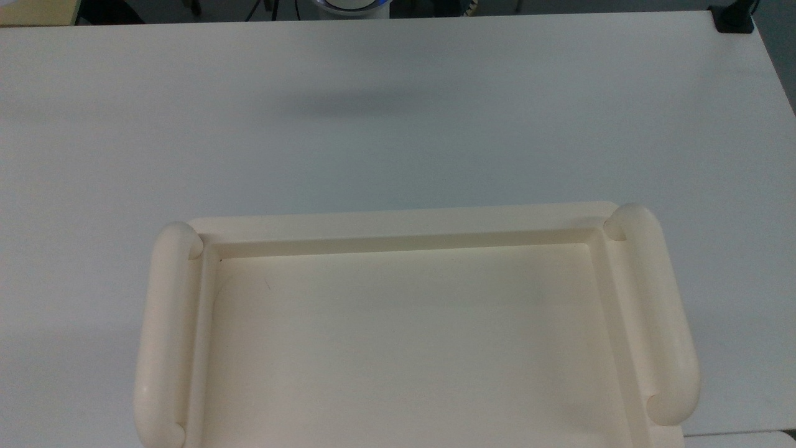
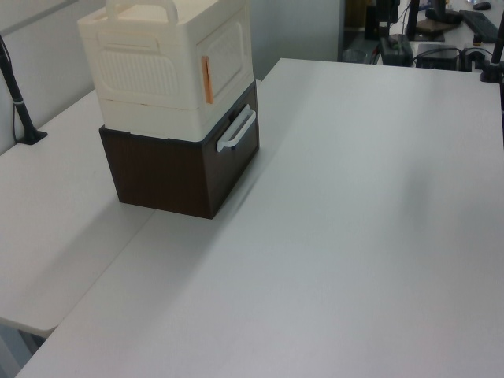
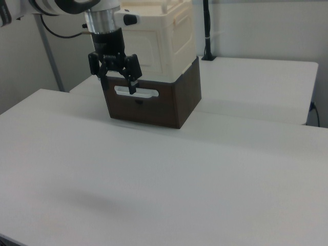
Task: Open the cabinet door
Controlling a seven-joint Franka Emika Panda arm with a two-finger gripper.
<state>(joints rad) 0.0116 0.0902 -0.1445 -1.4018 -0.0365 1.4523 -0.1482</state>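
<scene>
Where the count begins: one cream cabinet stacked on one dark brown box, both standing on one white table. One white bar handle is fixed to the brown box's front face. One orange strip runs upright along a front corner edge of the cream cabinet in the left view.

One cabinet door: a flat cream panel on the cream cabinet's front face, above the brown box's bar handle. It lies flush and shut. It faces the left view's right, out over the open table, and stands upright. In the right view the same door is partly hidden behind the arm.

One gripper, black, hanging downward from the arm at the right view's upper left, in front of the brown box. Its two fingers stand apart, released, with nothing between them. They hang well above the white bar handle, clear of it.

One recessed cream top in the top view, with two rounded rails: one at the top view's left, one at the top view's right. One black post stands at the far side of the table in the right view.
</scene>
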